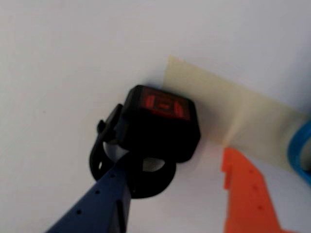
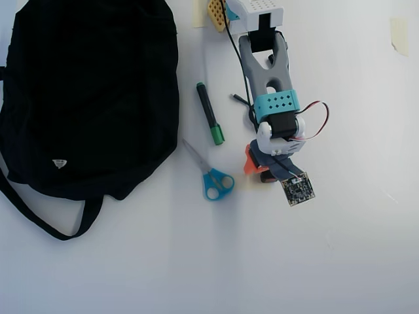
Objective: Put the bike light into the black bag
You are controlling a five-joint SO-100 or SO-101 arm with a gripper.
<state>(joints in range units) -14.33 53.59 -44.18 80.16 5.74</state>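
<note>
While the end effector [image 1: 170,194] straddled the bike light [image 1: 160,124] on the white tabletop [image 2: 353,248], its blue and orange fingers stood partly open, gripping nothing. A sound grasp would likely mean centring on the body, clear of the loop strap. Counted overhead: one black bag [image 2: 91,91], one scissors [image 2: 211,175], one green-capped marker [image 2: 210,113].

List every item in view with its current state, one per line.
bike light: on the table, between the gripper's fingers, not lifted
gripper: open, straddling the bike light
black bag: lying flat, strap loose
scissors: closed, flat
marker: capped, lying flat
</note>
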